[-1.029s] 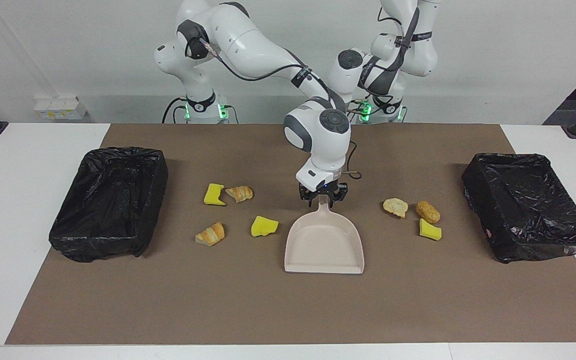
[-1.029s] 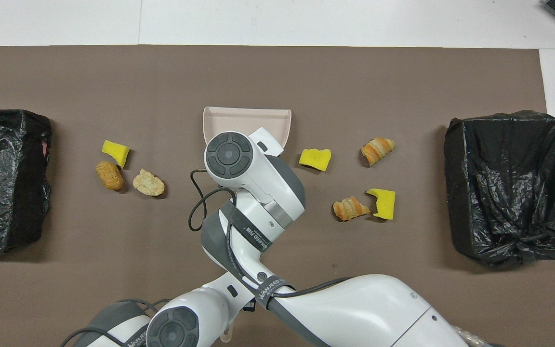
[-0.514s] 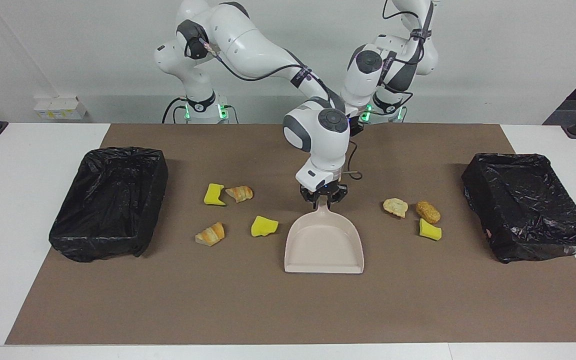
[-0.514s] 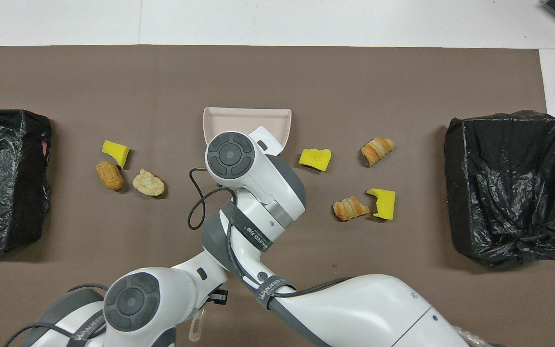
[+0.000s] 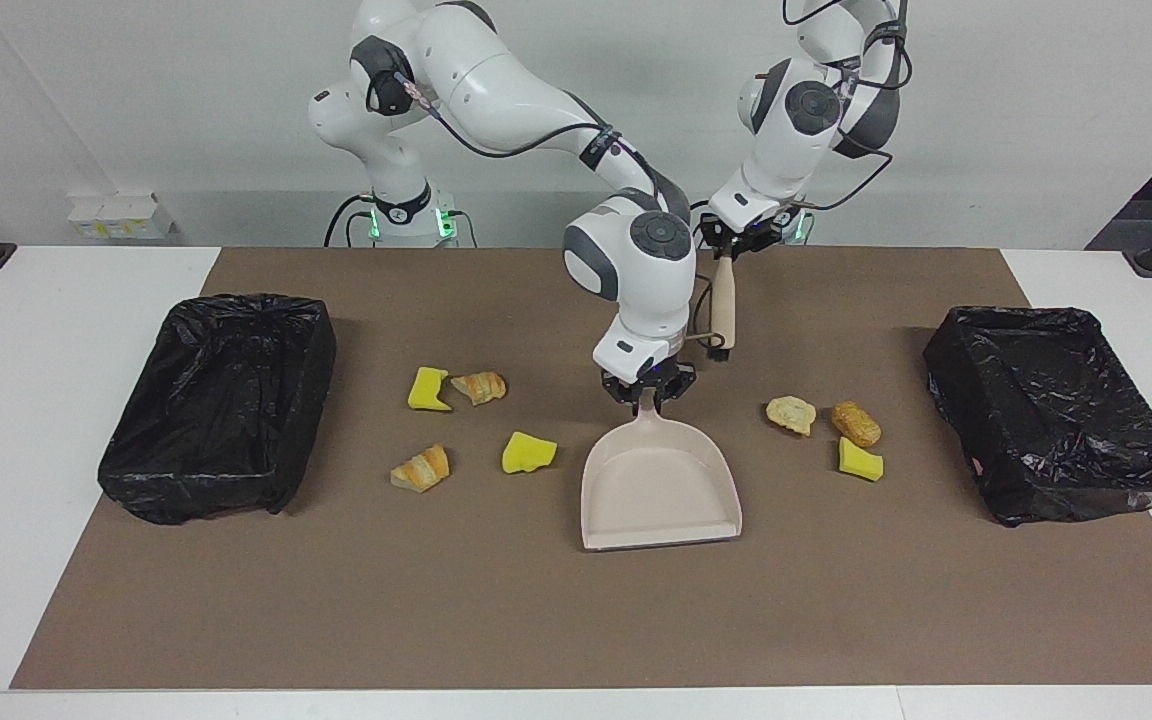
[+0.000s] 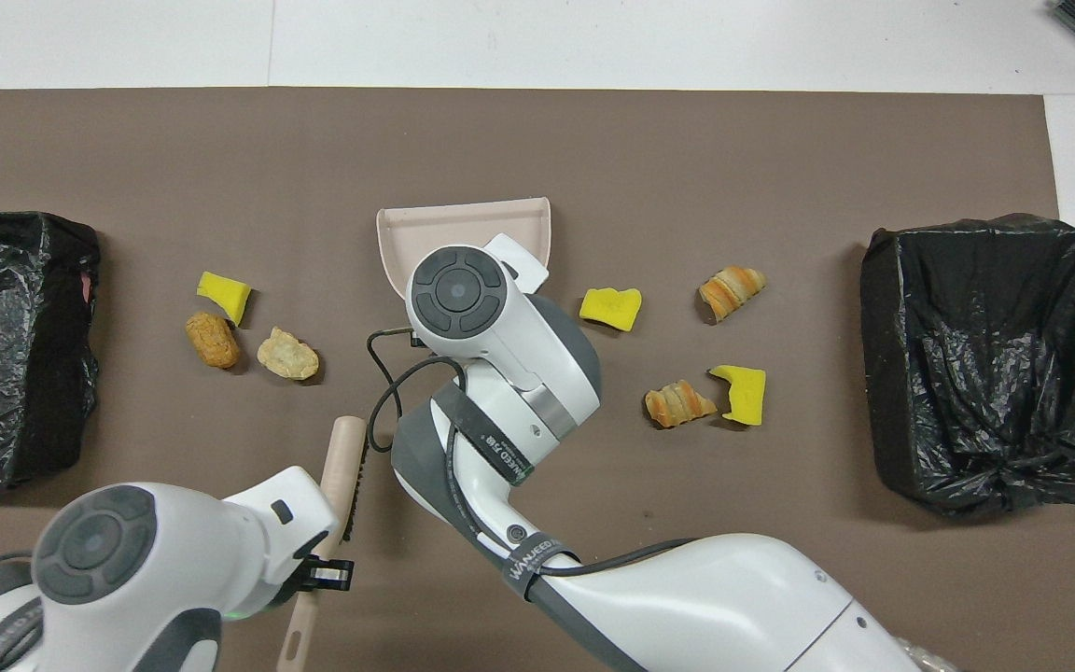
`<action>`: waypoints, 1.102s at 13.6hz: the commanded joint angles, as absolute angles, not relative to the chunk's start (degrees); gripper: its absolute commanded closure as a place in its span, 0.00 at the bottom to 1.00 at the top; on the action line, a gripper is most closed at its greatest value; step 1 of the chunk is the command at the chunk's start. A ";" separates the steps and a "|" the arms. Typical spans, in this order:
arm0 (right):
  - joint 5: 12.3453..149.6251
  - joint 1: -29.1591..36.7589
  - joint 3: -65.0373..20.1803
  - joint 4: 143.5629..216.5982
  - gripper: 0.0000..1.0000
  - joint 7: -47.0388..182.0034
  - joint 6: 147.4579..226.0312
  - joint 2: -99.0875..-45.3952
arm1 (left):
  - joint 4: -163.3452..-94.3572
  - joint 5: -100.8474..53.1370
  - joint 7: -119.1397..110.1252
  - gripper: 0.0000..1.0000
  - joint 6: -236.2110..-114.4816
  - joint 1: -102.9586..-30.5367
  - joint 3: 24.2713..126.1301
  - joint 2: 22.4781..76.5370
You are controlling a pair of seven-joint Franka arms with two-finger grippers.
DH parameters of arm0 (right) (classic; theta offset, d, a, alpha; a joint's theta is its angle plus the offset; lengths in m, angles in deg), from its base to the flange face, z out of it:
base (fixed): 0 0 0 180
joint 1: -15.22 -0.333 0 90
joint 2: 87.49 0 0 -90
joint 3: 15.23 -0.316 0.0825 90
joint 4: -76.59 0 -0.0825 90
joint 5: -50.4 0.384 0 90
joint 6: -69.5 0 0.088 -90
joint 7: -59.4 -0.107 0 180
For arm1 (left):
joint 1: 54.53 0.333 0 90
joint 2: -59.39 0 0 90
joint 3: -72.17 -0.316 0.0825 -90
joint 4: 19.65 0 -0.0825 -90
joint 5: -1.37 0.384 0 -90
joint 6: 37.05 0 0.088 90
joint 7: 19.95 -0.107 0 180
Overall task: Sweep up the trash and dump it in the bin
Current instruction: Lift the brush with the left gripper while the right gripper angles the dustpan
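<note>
The right gripper [image 5: 647, 392] clamps the dustpan [image 5: 660, 492] handle, its mouth facing away from the robots to receive trash [image 5: 529, 452] lying on both sides. The left gripper [image 5: 736, 237], apparently closed on the brush [image 5: 724, 300], hangs ready to sweep.

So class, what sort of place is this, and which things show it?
Probably a robotics lab: two robot arms, the right arm and left arm, stand at a white table with staged trash on a brown mat.

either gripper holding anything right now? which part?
Both. The right gripper is shut on the dustpan at its handle's tip. The left gripper holds the brush by its handle's middle, brush roughly level.
</note>
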State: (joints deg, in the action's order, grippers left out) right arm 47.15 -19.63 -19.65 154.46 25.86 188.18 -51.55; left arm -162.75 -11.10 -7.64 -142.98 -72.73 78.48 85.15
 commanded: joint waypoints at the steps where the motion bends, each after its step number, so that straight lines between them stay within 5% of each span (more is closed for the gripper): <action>1: 48.46 -18.44 -20.06 156.48 1.00 34.67 187.45 -54.53 | -157.31 -8.66 -9.05 1.00 -138.83 -64.41 78.85 85.15; 4: 47.76 -17.91 -20.06 156.57 1.00 44.94 185.96 -54.80 | -152.38 -7.69 -11.77 1.00 -139.70 -53.95 78.85 81.47; 9: 47.32 -16.33 -19.97 156.84 1.00 66.48 182.97 -54.89 | -137.98 -3.83 -12.48 1.00 -139.36 -44.00 78.85 67.77; 15: 44.95 -13.96 -19.97 157.10 1.00 98.54 183.75 -54.54 | -139.96 -2.06 -16.87 1.00 -144.87 -43.63 78.94 62.82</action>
